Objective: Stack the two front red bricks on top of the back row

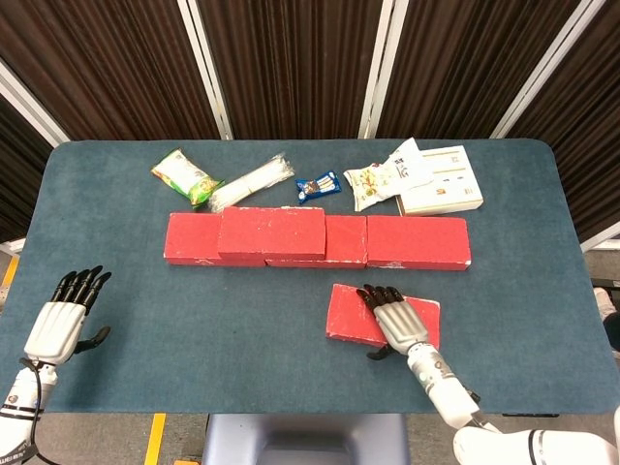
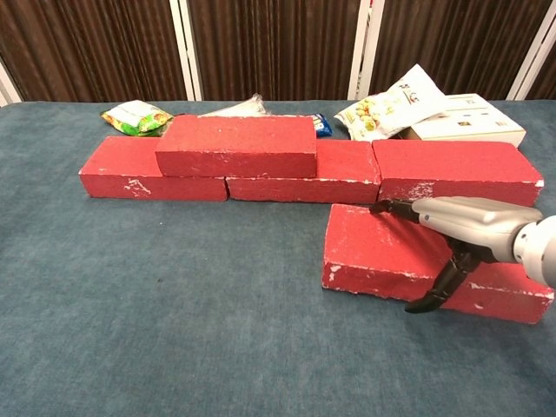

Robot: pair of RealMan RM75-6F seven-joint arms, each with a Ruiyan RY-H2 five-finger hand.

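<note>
1. We are looking at a blue bench (image 1: 242,320) that is carrying everything here.
2. We are seeing the back row (image 1: 417,242) of red bricks lying flat across the middle of the bench, end to end.
3. We are seeing one stacked brick (image 1: 271,232) already sitting on top of the back row, toward the row's left half, bridging a joint between two bricks.
4. We are seeing the front brick (image 1: 354,312) lying flat on the bench just in front of the back row's right half, slightly skewed and apart from the row.
5. We are watching our right hand (image 1: 395,315) resting on top of the front brick; in the chest view its fingers (image 2: 395,208) are stretching over the top face toward the back row and its thumb (image 2: 439,287) is hanging down the near face. We cannot tell whether it is truly clamping the brick.
6. We are seeing our left hand (image 1: 64,318) hovering well to the left of the back row, released, fingers extended and grasping nothing.
7. We are seeing a white box (image 1: 441,181), a white snack bag (image 1: 383,176), a clear packet (image 1: 250,182), a green snack bag (image 1: 184,176) and a small blue packet (image 1: 318,186) lying behind the back row.
</note>
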